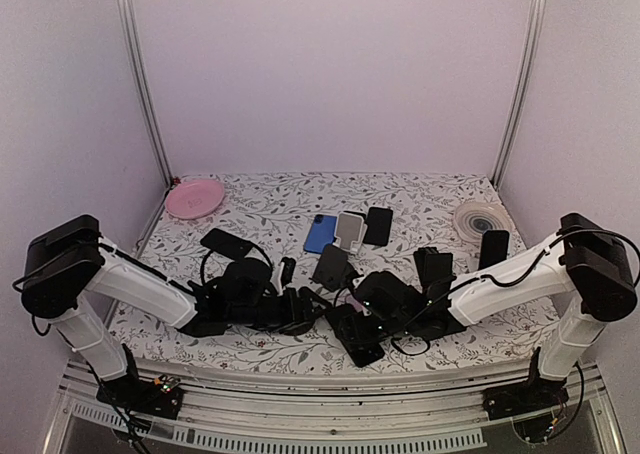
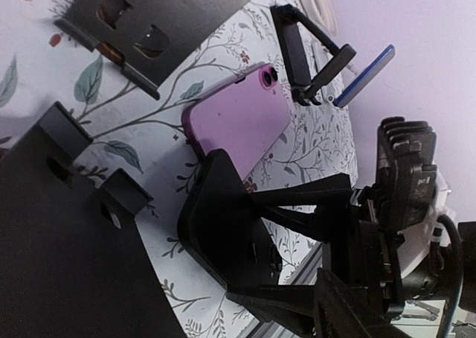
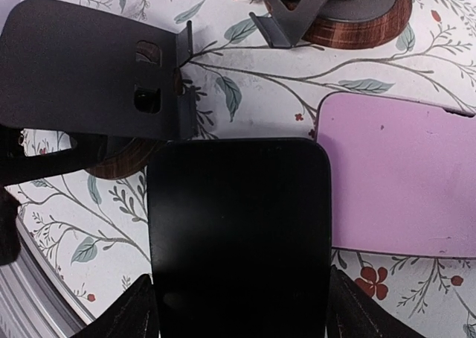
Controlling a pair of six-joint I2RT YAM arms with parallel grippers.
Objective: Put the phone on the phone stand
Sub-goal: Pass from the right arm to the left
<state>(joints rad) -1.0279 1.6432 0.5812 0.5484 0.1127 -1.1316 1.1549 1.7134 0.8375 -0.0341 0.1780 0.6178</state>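
Observation:
My right gripper (image 3: 239, 319) is shut on a black phone (image 3: 238, 226) and holds its near end between both fingers, low over the flowered mat. In the top view the right gripper (image 1: 365, 332) is at front centre. A pink phone (image 3: 401, 174) lies flat to the black phone's right and shows again in the left wrist view (image 2: 238, 118). A dark metal phone stand (image 3: 89, 70) on a wooden base stands just beyond the black phone. A second stand (image 3: 286, 3) is behind it. My left gripper (image 1: 303, 311) sits close to these stands. Its fingers are hidden.
A pink plate (image 1: 195, 196) sits at the back left. A blue phone (image 1: 320, 232), a white stand (image 1: 350, 229) and a black phone (image 1: 378, 226) are at the back centre. More black phones (image 1: 226, 242) (image 1: 494, 246) and a clear round reel (image 1: 480, 217) lie around. The table's front rail (image 1: 330, 394) is near.

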